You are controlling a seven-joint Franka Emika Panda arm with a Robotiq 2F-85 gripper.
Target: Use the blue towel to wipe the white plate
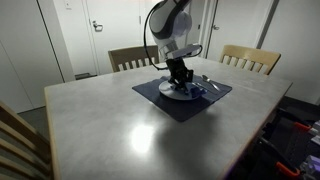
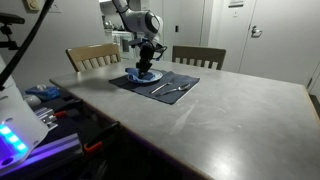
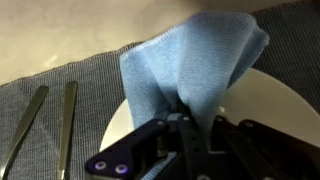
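A blue towel (image 3: 190, 60) is pinched in my gripper (image 3: 190, 115) and presses down on the white plate (image 3: 265, 100). The plate sits on a dark placemat (image 3: 60, 70). In both exterior views the gripper (image 1: 181, 78) (image 2: 147, 66) is tilted over the plate (image 1: 172, 91) (image 2: 153, 76), with the towel bunched under it. The gripper is shut on the towel.
Two metal utensils (image 3: 45, 125) lie on the placemat beside the plate, also seen in an exterior view (image 2: 172, 88). The placemat (image 1: 182, 103) lies at the far side of a grey table (image 1: 120, 130). Wooden chairs (image 1: 248, 58) (image 2: 92, 56) stand behind the table.
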